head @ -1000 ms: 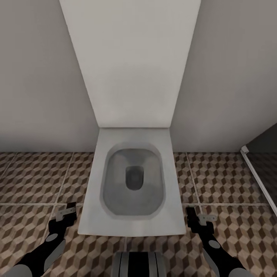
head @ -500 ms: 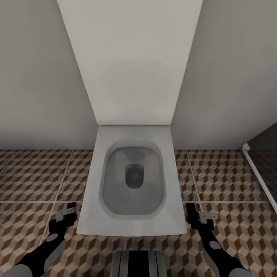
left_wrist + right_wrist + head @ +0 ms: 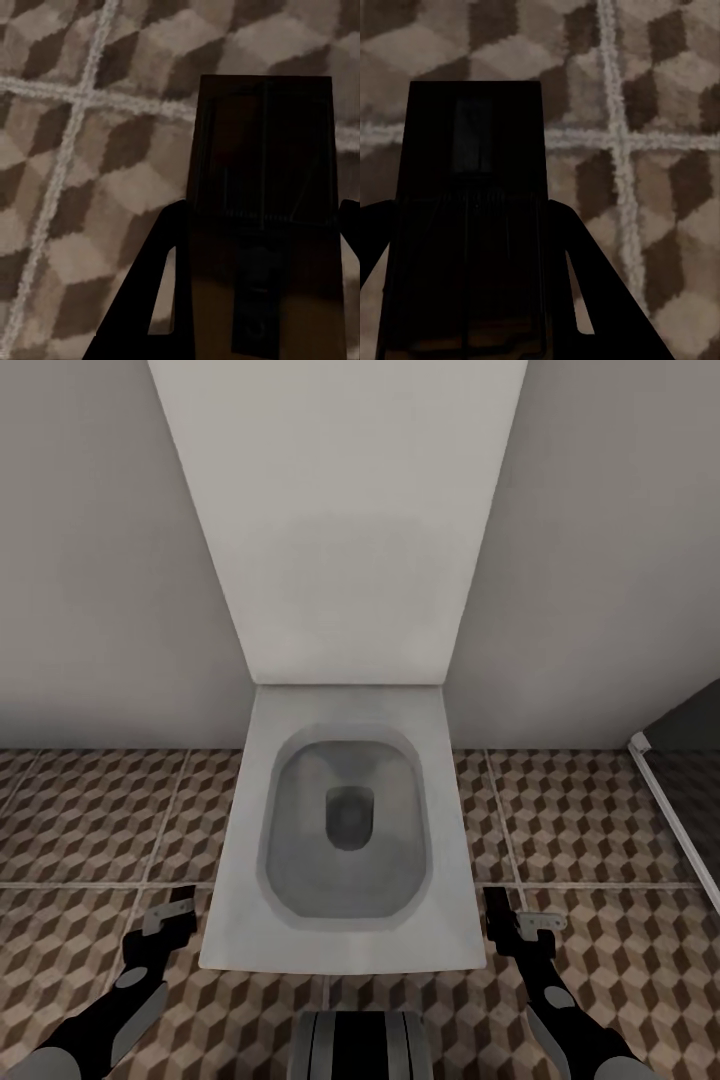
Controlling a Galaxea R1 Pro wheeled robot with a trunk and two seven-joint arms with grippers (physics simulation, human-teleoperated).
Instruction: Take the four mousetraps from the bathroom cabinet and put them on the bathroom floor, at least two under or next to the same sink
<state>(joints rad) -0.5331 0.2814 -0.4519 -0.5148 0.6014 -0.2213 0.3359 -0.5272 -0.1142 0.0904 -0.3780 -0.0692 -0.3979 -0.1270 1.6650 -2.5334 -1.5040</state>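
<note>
In the head view a white toilet [image 3: 345,840] stands in the middle of the frame, with its raised lid [image 3: 340,520] leaning on the grey wall [image 3: 90,560] behind it. The floor [image 3: 90,820] with the cube pattern fills the lower part of the frame on both sides of the bowl.

The left gripper [image 3: 168,922] is at the lower left, close beside the toilet's front corner and above the floor. A flat pale piece, a trap [image 3: 170,913], sticks out between its fingers. In the left wrist view this trap [image 3: 262,217] is a dark board with wire parts, and the jaws are clamped on its two long sides.

The right gripper [image 3: 520,932] is at the lower right, close to the other front corner. It also grips a trap [image 3: 540,925]. In the right wrist view that trap [image 3: 472,225] is a dark board between the two fingers, over the tiles.

At the right edge of the head view, a pale frame [image 3: 670,820] with a dark panel runs diagonally.
</note>
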